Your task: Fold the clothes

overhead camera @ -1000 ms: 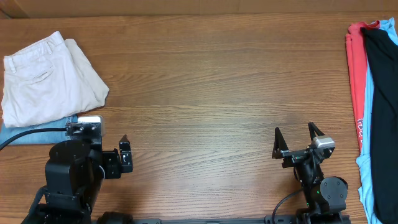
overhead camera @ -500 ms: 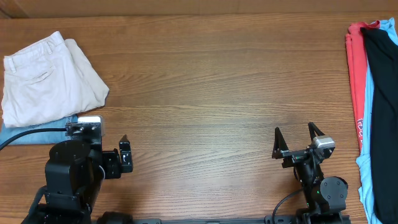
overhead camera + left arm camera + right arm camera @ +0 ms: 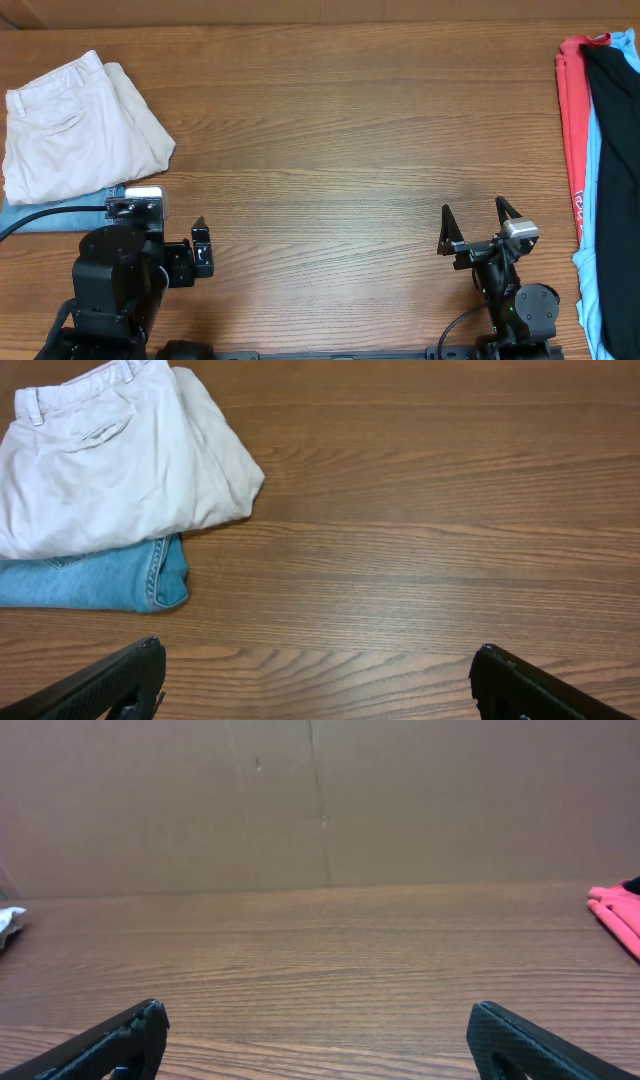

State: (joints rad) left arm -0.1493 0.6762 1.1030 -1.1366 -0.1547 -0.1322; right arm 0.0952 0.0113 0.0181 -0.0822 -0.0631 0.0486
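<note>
The pale cream shorts [image 3: 80,130] lie folded at the far left of the table, waistband and welt pocket up; they also show in the left wrist view [image 3: 115,460]. They rest on folded light-blue jeans [image 3: 95,575]. My left gripper [image 3: 315,670] is open and empty over bare wood, near the front edge, below and right of the shorts. In the overhead view only one of its fingers [image 3: 200,248] shows. My right gripper [image 3: 478,222] is open and empty at the front right; in its wrist view [image 3: 315,1030] only bare table lies between the fingers.
A stack of red [image 3: 572,130], light-blue [image 3: 590,270] and black [image 3: 615,150] garments lies along the right edge. A brown cardboard wall [image 3: 320,800] stands behind the table. Wooden tabletop [image 3: 330,150] spans the middle.
</note>
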